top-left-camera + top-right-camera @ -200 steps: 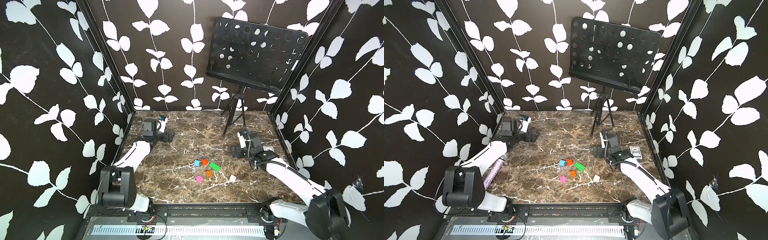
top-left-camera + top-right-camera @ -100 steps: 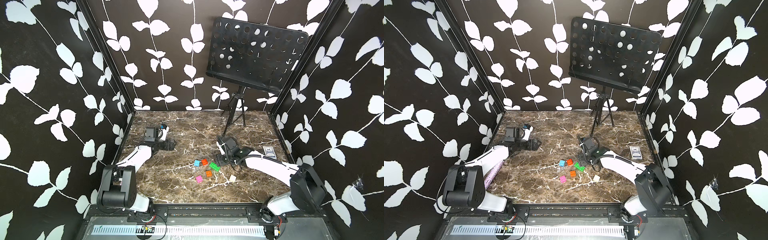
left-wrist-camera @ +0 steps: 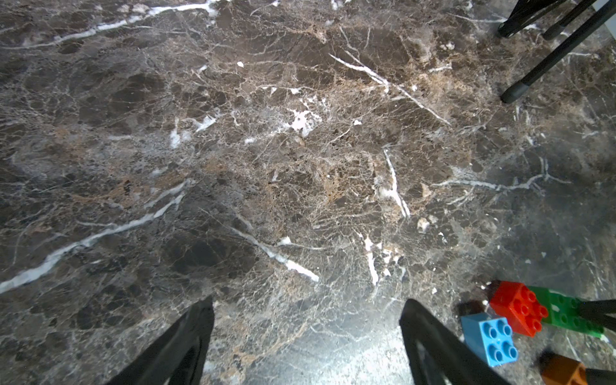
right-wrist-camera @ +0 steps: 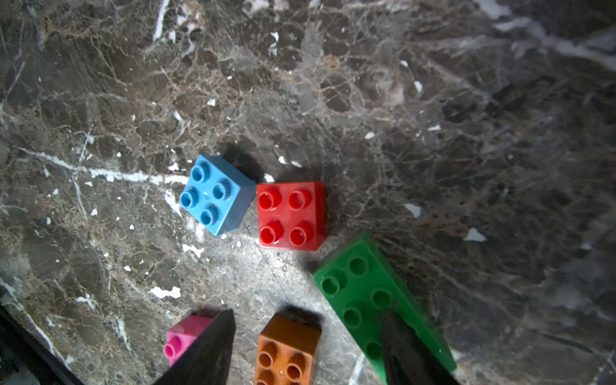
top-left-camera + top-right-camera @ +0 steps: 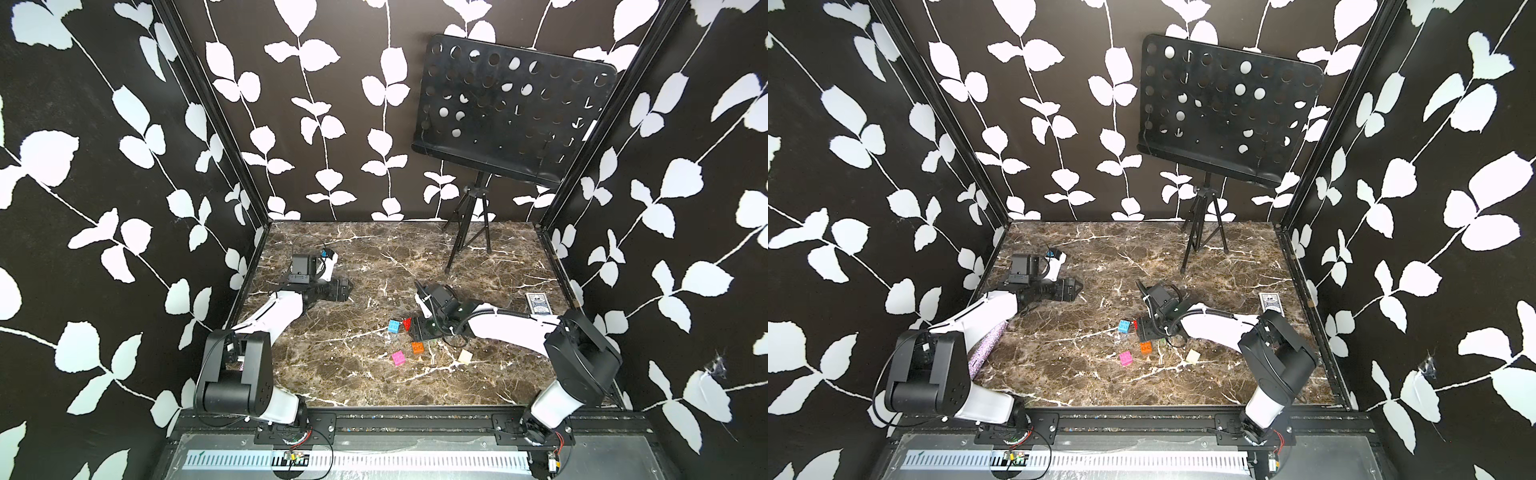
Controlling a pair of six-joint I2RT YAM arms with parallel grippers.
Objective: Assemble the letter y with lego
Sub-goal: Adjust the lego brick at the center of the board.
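Since no 2 bricks are joined, the letter y does not yet exist. 6 loose lego pieces lie mid-table (image 5: pixel 353 257): blue brick (image 4: pixel 215 195), red-orange brick (image 4: pixel 291 215), long green brick (image 4: pixel 363 293), orange brick (image 4: pixel 286 350), pink brick (image 4: pixel 181 336) and, slightly apart, cream brick (image 5: pixel 465 356). Low over them, the right gripper (image 4: pixel 305 315) has jaws apart and empty, straddling the orange brick, 1 finger over the green brick. Recommended: centre on 1 brick before closing. Well apart, the left gripper (image 3: pixel 308 301) is open and empty.

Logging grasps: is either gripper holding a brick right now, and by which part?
Nothing is held. The left gripper is open over the marble table; the right gripper stands open astride the brown-orange brick, not touching it.
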